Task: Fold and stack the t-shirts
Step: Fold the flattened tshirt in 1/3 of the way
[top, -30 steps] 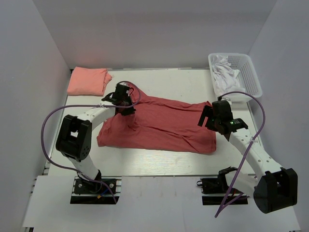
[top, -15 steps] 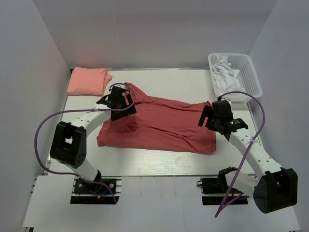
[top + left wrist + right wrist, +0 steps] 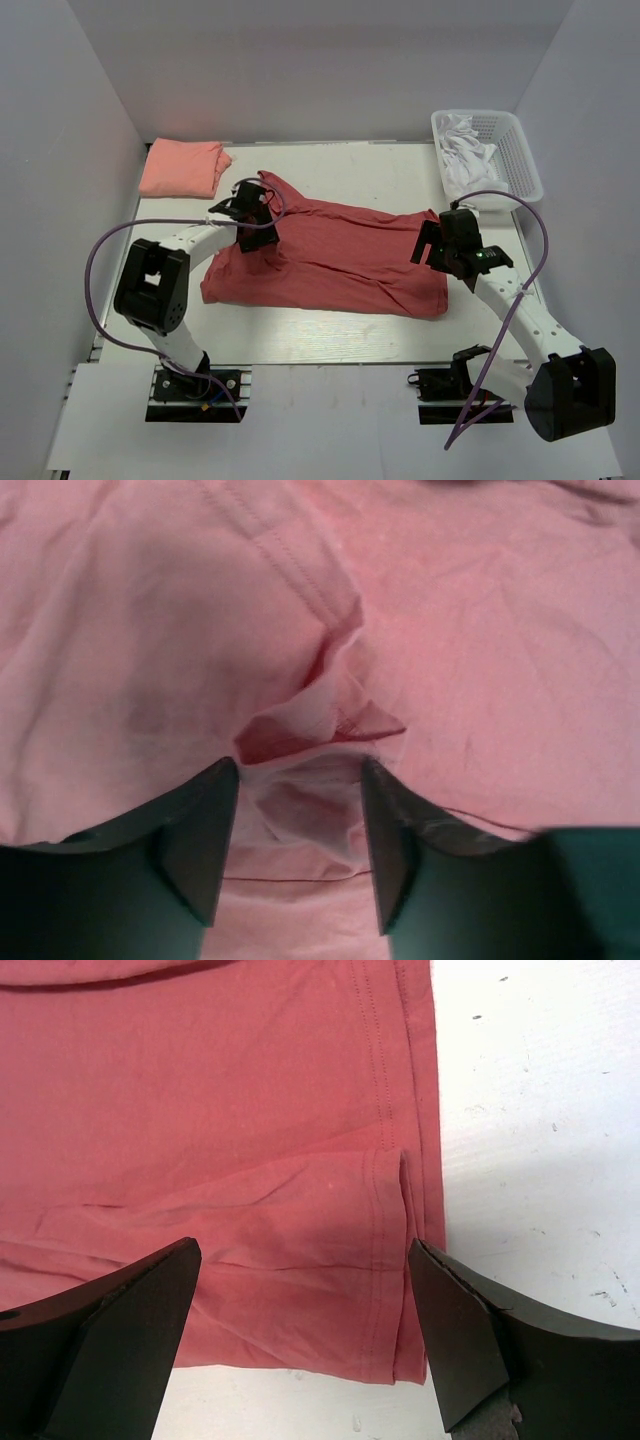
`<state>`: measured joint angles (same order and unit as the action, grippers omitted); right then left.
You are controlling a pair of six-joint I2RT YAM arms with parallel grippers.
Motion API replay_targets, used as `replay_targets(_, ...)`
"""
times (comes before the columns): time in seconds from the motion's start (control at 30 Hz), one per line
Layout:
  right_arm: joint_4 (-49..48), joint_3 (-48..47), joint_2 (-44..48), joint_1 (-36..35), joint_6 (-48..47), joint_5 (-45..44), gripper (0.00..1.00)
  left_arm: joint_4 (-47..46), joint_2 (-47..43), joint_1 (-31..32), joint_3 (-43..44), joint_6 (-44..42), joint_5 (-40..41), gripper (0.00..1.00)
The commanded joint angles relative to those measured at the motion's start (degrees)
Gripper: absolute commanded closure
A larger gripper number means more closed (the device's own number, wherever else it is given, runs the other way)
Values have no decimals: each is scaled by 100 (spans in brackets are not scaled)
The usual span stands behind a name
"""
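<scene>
Two jaws-apart grippers: my left gripper (image 3: 298,785) straddles a pucker of the brick-red t-shirt (image 3: 340,262), right gripper (image 3: 303,1260) above its hem; I'd pinch deep, catching both layers

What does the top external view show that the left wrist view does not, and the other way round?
Only the top external view: the folded salmon-pink t-shirt at the far left, the white basket, the open right gripper. Only the left wrist view: a pucker of cloth by the parted jaws and a stitched seam. Both: the brick-red t-shirt and the left gripper over it.
</scene>
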<state>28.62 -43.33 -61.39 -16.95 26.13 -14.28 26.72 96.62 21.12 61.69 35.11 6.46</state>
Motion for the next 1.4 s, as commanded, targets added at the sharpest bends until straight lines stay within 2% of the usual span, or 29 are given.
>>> replay_targets(0.0,-32,-44,21,16,-55,-162,10,-158,59,14,264,-22,-302,39)
replay_targets(0.23,-23,-44,30,16,-64,-285,10,-229,279,67,379,-84,-601,78)
replay_targets(0.27,-41,-44,48,16,-64,-303,10,-229,279,67,379,-84,-602,93)
replay_targets(0.3,-23,-26,30,16,-73,-303,10,-229,339,67,379,-84,-602,100)
replay_targets(0.7,-120,53,-23,25,-64,-286,10,-536,402,67,669,-84,-1068,100)
replay_targets(0.83,-137,70,-23,34,-73,-285,10,-870,341,242,607,-84,-1252,100)
replay_targets(1.37,-199,132,-172,16,-99,-250,10,-343,1482,770,1266,-303,-629,100)
